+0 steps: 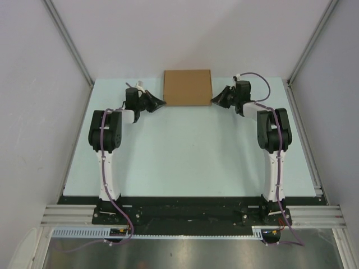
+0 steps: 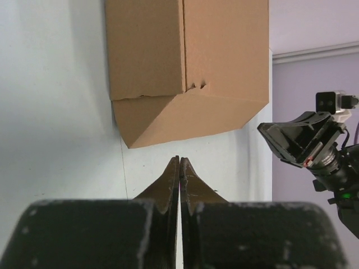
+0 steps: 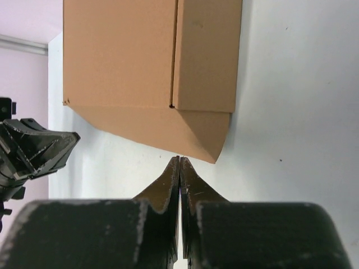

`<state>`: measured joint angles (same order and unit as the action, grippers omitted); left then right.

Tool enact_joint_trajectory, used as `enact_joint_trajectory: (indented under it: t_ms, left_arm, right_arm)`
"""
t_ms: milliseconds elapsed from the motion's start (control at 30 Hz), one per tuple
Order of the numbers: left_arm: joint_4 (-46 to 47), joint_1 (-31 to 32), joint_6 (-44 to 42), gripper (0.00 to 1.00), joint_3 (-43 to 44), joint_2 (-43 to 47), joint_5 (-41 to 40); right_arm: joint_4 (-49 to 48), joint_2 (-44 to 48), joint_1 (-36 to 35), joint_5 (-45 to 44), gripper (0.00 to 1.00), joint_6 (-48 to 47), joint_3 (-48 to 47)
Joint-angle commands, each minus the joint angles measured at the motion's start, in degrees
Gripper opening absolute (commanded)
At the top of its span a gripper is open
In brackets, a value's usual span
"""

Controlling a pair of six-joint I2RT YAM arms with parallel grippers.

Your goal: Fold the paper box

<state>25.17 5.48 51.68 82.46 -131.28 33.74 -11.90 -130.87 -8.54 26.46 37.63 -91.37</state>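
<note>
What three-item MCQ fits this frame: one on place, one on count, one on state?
1. Where is the paper box?
A) at the far edge of the table, between the left pincer and the right pincer
B) beside the arm bases
C) lifted off the table
2. How many cardboard items are in view?
A) one
B) two
C) three
3. Both pincers are:
A) wide open
B) shut, empty
C) shut on the box
Answers: A, the top view shows it far and centred between them; A, only one brown piece is visible; B, the wrist views show each closed tight on nothing.
</note>
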Motion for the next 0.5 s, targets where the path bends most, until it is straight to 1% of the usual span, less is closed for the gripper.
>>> enact_joint_trajectory:
  t_ms: [0, 200, 233, 467]
  left_arm:
    - [0.85, -0.03, 1.67, 0.00, 2.18, -0.72, 1.77]
    - [-1.61, 0.15, 1.41, 0.00, 5.52, -3.09, 0.02]
    - [-3.88, 0.24, 1.06, 0.00, 6.22, -3.45, -0.33]
    - [-11.01, 0.41, -0.26, 0.00, 13.07, -6.35, -2.36]
  right_arm:
    - [-3.66, -1.75, -0.52, 2.63, 0.00, 2.63, 0.15]
    - [-0.85, -5.71, 0.01, 2.63, 0.00, 2.10, -4.24]
    - [-0.32, -6.15, 0.01, 2.72, 0.00, 2.10, -5.47]
    - [1.44, -9.31, 0.54, 2.20, 0.00, 2.10, -9.69]
